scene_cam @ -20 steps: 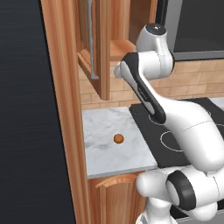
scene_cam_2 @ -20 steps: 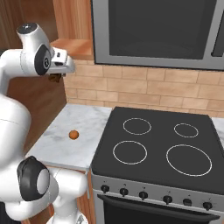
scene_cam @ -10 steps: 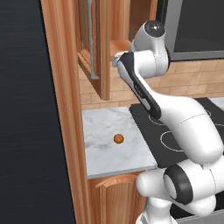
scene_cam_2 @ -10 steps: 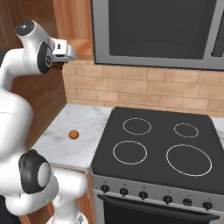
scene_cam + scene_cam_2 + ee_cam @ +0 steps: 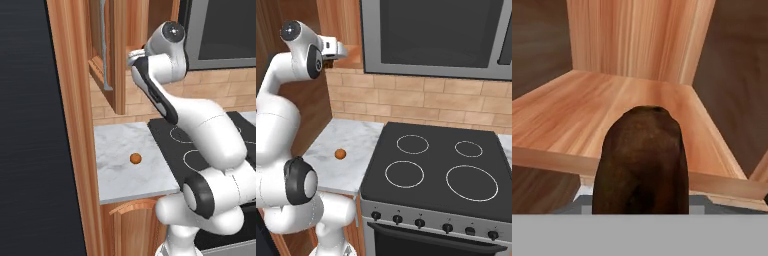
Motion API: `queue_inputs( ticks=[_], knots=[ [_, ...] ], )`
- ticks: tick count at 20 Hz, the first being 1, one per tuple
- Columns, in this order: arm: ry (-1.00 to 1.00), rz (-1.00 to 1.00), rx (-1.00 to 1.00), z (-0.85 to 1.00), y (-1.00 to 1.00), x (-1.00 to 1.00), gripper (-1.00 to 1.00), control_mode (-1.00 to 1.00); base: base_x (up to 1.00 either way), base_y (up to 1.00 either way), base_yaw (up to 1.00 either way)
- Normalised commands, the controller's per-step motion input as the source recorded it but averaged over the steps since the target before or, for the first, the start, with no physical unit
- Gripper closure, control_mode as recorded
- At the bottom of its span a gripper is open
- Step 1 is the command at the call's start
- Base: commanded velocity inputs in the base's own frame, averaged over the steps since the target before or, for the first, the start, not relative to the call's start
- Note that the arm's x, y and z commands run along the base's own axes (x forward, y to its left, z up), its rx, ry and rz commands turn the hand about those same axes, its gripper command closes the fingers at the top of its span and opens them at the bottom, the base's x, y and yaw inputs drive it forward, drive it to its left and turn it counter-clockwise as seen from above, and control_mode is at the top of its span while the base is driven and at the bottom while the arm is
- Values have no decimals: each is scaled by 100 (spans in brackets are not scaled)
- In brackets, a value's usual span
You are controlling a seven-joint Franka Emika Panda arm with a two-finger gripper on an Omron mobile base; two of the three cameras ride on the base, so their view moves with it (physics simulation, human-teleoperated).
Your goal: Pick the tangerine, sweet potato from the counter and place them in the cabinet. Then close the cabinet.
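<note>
Brown and oblong, the sweet potato (image 5: 641, 160) is clamped in the gripper (image 5: 342, 50), which is raised at the mouth of the open cabinet (image 5: 117, 55), in front of its wooden shelf (image 5: 627, 120). To do this step well, I think the arm should carry it deeper over the shelf and lower it before letting go, so it cannot roll out. The tangerine (image 5: 135, 158) waits on the counter (image 5: 112, 175).

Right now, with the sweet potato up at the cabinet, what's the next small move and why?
Probably ease forward a little more, then let go. The sweet potato is held in front of the cabinet shelf edge, not yet over its floor, so releasing here might drop it. The tangerine waits on the counter.
</note>
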Motion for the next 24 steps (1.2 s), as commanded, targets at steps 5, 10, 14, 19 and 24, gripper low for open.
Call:
queue_inputs(
  ticks=[5, 10, 14, 19, 24],
  knots=[
    [0, 0, 0, 40, 0, 60, 100, -100, 0, 0, 0],
    [1, 0, 0, -1, 0, 72, 100, -100, 0, 0, 0],
    [0, 0, 0, -8, 0, 60, 100, -100, 0, 0, 0],
    [0, 0, -1, -20, 1, 58, 100, -100, 0, 0, 0],
    [0, 0, -2, -21, 10, 46, 100, -100, 0, 0, 0]
  ],
)
